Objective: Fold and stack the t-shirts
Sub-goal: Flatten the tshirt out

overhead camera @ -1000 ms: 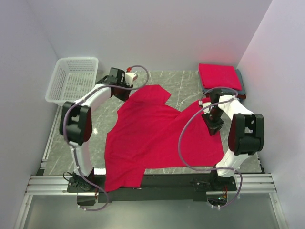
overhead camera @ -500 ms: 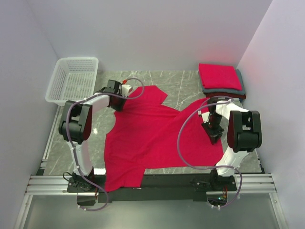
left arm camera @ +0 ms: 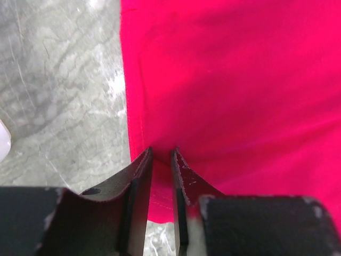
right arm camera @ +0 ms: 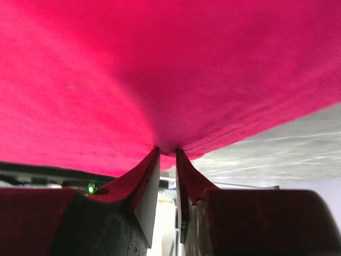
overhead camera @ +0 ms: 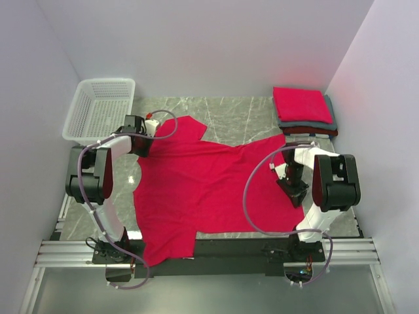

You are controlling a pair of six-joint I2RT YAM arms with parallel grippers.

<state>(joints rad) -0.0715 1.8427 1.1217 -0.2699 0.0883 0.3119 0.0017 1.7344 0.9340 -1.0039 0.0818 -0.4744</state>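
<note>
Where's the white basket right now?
Top view: the white basket sits at the table's far left corner, just beyond the left claw pinching the red t-shirt.

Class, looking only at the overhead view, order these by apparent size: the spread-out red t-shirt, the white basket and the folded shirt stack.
1. spread-out red t-shirt, by far the largest.
2. white basket.
3. folded shirt stack, which looks only slightly smaller than the basket, so that pair is close.

Bright, even overhead light, soft shadows only, with a pink cast on the right wall [overhead camera: 376,85] by the stack [overhead camera: 302,108]. Wrist views: fingers [left arm camera: 139,184] dark and blurred up close; shirt [left arm camera: 240,80] oversaturated — weave barely resolves.
</note>
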